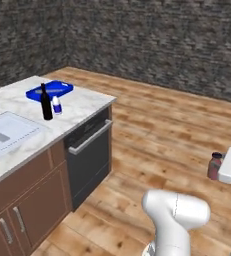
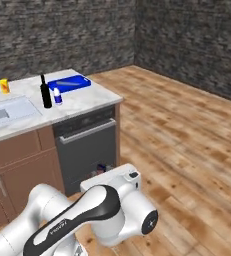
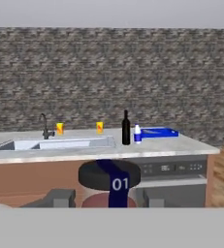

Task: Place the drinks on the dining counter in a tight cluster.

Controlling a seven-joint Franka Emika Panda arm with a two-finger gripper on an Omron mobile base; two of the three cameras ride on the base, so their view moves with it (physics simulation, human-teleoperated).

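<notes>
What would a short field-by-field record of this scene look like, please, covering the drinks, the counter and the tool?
counter: dining counter, white marble, with an inset sink
on counter: black wine bottle and small white bottle, upright, side by side, next to a blue tray
also there: yellow cups behind the sink
tool: tool closed on the reddish-brown bottle, held over the wood floor, away from the counter
left to do: reddish-brown bottle not yet on the counter
</notes>
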